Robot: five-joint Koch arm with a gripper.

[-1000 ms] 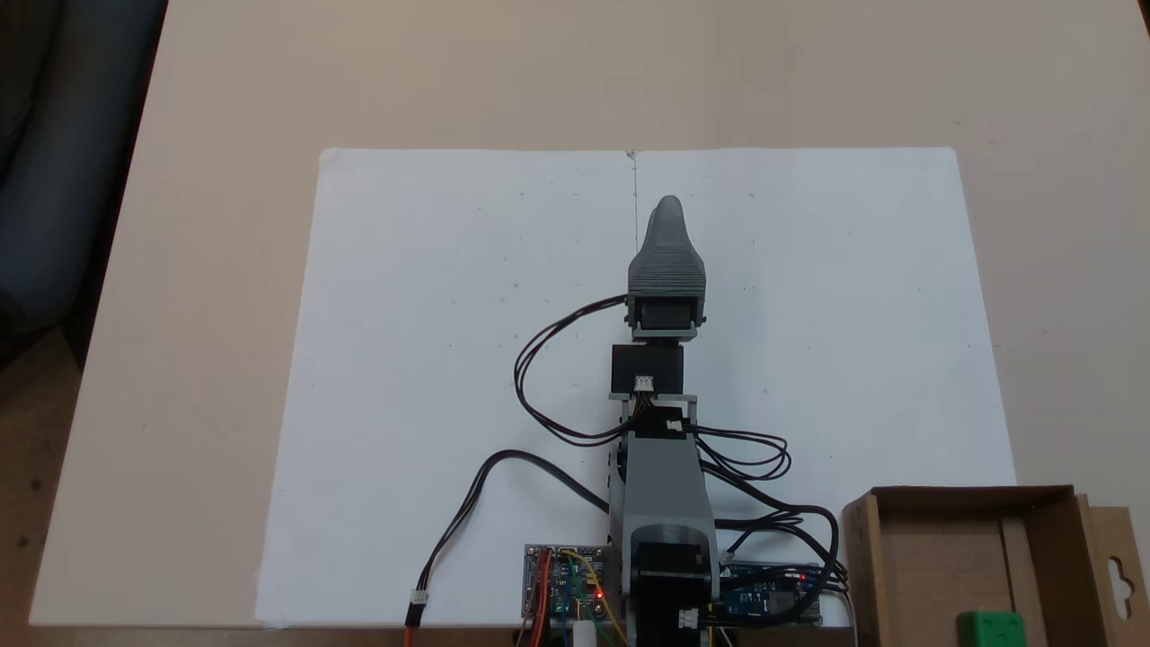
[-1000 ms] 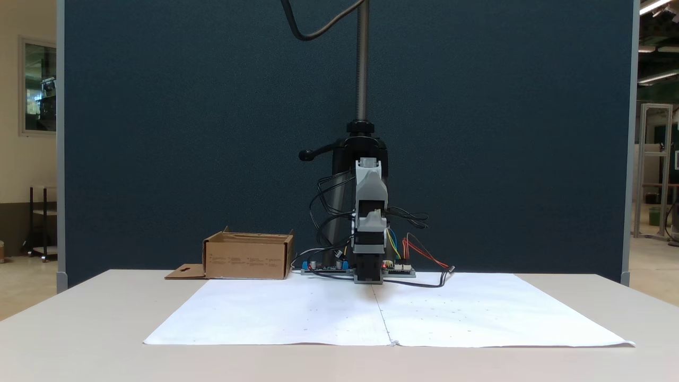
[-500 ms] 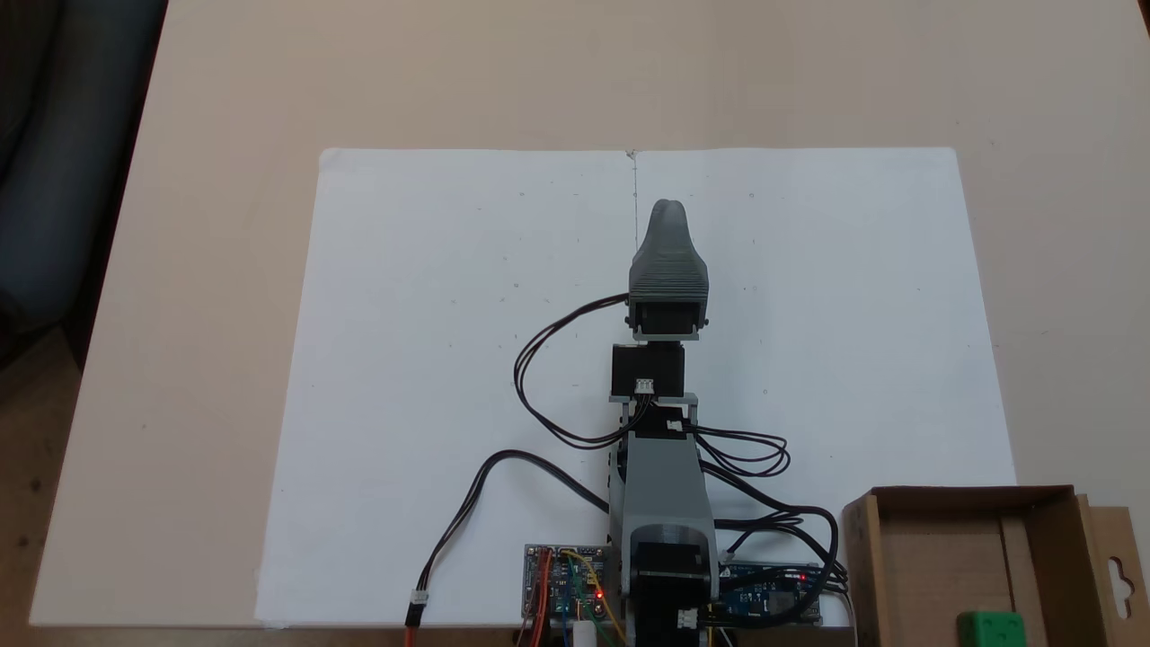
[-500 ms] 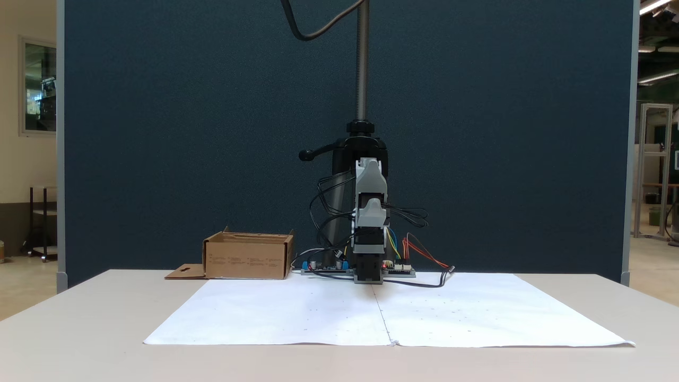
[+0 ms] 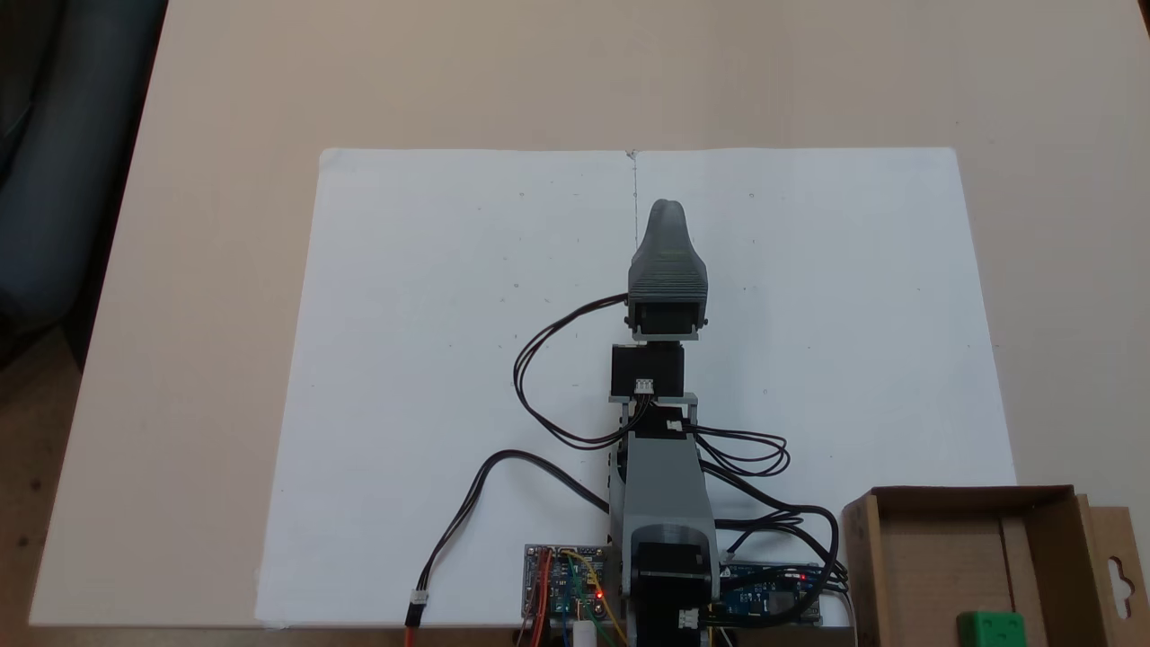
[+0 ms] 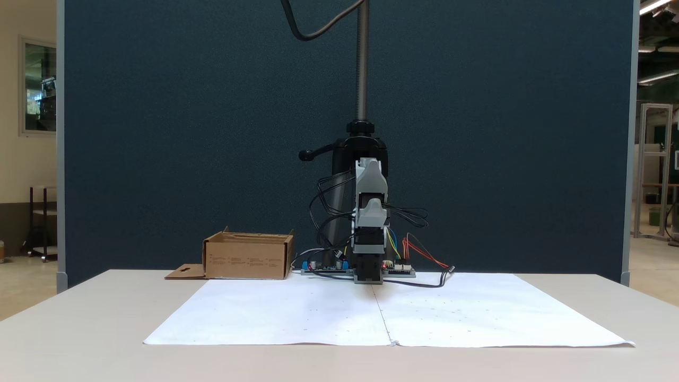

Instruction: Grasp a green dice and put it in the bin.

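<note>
The green dice (image 5: 990, 627) lies inside the bin (image 5: 858, 557), a brown cardboard box at the bottom right of a fixed view, close to that view's lower edge. In the other fixed view the bin (image 6: 246, 258) stands left of the arm's base and its wall hides the dice. My gripper (image 5: 667, 208) hangs over the middle of the white paper, far from the bin, and points away from the base. Seen head-on, the gripper (image 6: 372, 207) is a compact grey shape. One jaw covers the other from above, and nothing shows between them.
A large white paper sheet (image 5: 431, 359) covers the table in front of the arm. Circuit boards (image 5: 566, 584) and looping black cables (image 5: 557, 377) lie around the base. A dark post (image 6: 362, 63) and a blue partition stand behind the arm.
The gripper's front tilted a little and drew back slightly a second ago. It has stayed still over the last half second, and the dice and the bin have not moved.
</note>
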